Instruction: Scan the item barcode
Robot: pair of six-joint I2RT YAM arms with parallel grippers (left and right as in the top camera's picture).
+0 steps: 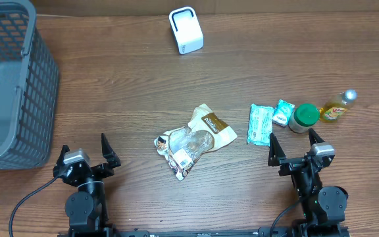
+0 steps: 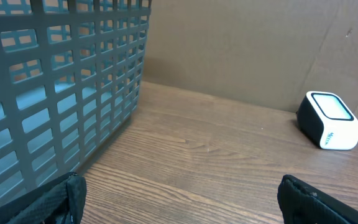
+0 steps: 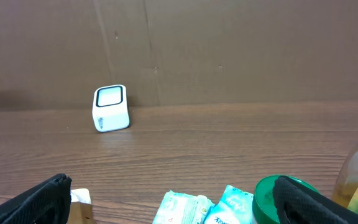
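Note:
The white barcode scanner [image 1: 186, 30] stands at the back of the table, also in the left wrist view [image 2: 329, 121] and the right wrist view [image 3: 110, 108]. A brown and white snack bag [image 1: 209, 126] and a clear crumpled packet [image 1: 181, 148] lie mid-table. On the right sit a pale green tissue pack [image 1: 260, 124], a small teal pack [image 1: 283, 112], a green-lidded jar [image 1: 303, 117] and a yellow bottle [image 1: 337, 107]. My left gripper [image 1: 84, 146] is open at the front left, holding nothing. My right gripper [image 1: 292, 135] is open just in front of the tissue pack [image 3: 185, 208] and the jar [image 3: 278, 196].
A large grey mesh basket [image 1: 8, 79] fills the back left corner, close ahead of my left gripper [image 2: 182, 202] and to its left in the wrist view, basket wall [image 2: 61, 93]. A cardboard wall runs behind the table.

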